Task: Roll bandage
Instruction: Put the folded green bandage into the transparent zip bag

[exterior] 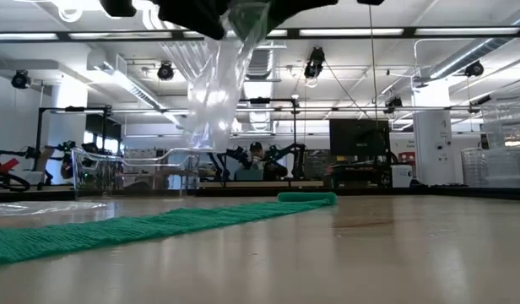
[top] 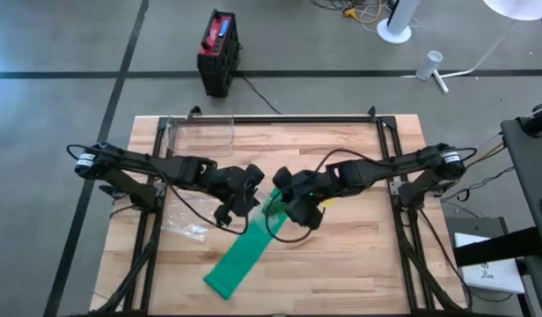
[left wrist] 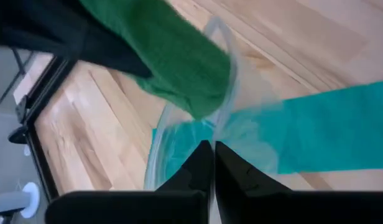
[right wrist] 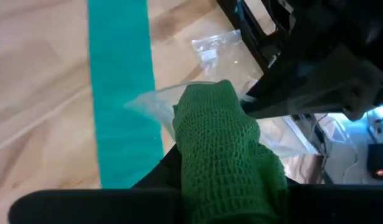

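Note:
A dark green bandage roll (right wrist: 219,143) is up in the air over the table's middle, with my right gripper (top: 287,207) shut on it. My left gripper (top: 238,204) faces it, shut on a clear plastic bag (exterior: 218,84) that hangs between the two grippers. The roll's free end (left wrist: 191,93) sits at the bag's mouth. Below them a teal bandage strip (top: 240,260) lies flat on the wooden table, running toward the near edge. Its far end (exterior: 306,198) is slightly rolled. My left gripper pinches the bag's upper edge (left wrist: 214,132) between its two shut fingertips, slanting down from the table's left. The bag hangs slack below them, clear of the table. My right gripper holds the green roll by its near end (right wrist: 226,186), slanting down from the table's right. The roll itself partly hides the fingers. It lies along them, lifted clear, with its far end against the bag.
A small clear bag (top: 187,227) lies on the table left of the strip. A clear container (top: 201,132) stands at the far left of the table. A black and red box (top: 218,53) sits on the floor beyond the far edge.

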